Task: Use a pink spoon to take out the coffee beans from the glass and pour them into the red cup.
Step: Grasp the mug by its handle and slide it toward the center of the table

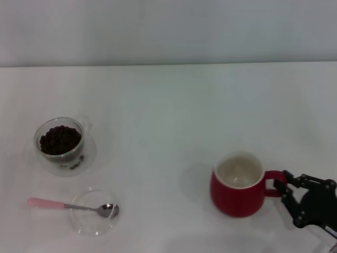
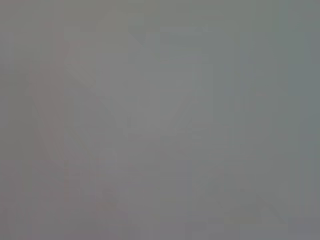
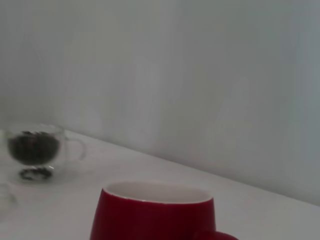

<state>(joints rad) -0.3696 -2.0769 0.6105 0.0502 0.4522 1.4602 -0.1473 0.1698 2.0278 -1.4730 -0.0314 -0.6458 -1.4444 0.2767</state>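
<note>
**Right wrist view: red cup close, glass beyond**

Red cup [image 3: 155, 212] fills the near foreground, upright, cut off by the frame edge. Rim visible as a pale white band; inside not visible from this angle. A bit of its red handle [image 3: 220, 235] shows at one side.

Glass [image 3: 35, 150] stands well apart from the cup, farther off on the white table [image 3: 200, 185]. Clear side handle points toward the cup's side. Beans [image 3: 32, 146] form a dark mass filling its upper part. Blurred; single beans not distinguishable.

Plain pale wall [image 3: 190, 75] behind.

white table [image 1: 174, 110] against a plain pale wall [image 1: 168, 29].
</note>
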